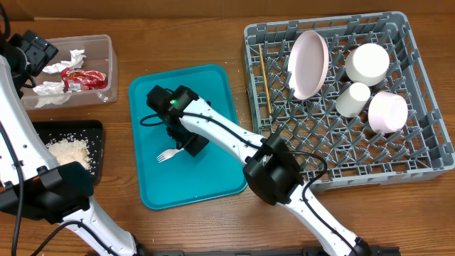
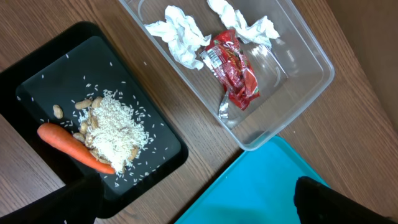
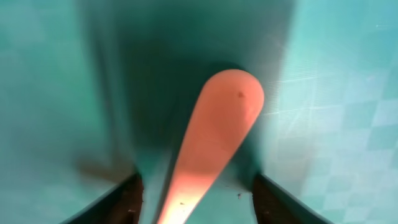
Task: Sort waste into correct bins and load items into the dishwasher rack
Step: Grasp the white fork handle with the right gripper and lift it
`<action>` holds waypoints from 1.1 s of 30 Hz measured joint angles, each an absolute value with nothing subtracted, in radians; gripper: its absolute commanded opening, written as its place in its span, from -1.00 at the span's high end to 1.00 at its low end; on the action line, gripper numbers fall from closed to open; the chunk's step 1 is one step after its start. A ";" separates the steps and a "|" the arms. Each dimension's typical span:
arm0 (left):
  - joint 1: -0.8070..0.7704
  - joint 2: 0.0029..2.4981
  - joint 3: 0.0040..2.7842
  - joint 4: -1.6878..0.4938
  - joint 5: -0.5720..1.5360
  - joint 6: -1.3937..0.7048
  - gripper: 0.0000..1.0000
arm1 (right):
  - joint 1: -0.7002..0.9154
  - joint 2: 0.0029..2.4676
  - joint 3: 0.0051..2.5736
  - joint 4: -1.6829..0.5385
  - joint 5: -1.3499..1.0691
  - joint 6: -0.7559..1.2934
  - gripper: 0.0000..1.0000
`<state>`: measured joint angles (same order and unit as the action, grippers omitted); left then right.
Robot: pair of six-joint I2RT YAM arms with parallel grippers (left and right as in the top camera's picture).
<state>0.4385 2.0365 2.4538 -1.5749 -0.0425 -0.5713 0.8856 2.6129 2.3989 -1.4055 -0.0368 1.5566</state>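
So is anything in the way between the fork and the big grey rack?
Nothing visible is. The fork lies on the teal tray, the right gripper open either side of its handle. Towards the rack lie only bare tray and table, then the rack's wall to lift over.

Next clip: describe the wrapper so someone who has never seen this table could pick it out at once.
Find the clear plastic tub in the overhead view's upper left corner, next to the black tray. Inside, among crumpled white napkins, lies the wrapper: the only red, shiny item there.
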 measured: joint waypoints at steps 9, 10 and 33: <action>0.439 2.037 2.454 -1.575 -0.043 -0.571 -1.00 | 0.886 2.564 2.291 -1.293 -0.141 1.567 0.31; 0.439 2.037 2.454 -1.575 -0.043 -0.571 -1.00 | 0.886 2.561 2.284 -1.289 -0.150 1.566 0.42; 0.439 2.037 2.454 -1.575 -0.043 -0.572 -1.00 | 0.707 2.555 2.276 -1.286 -0.166 1.139 0.92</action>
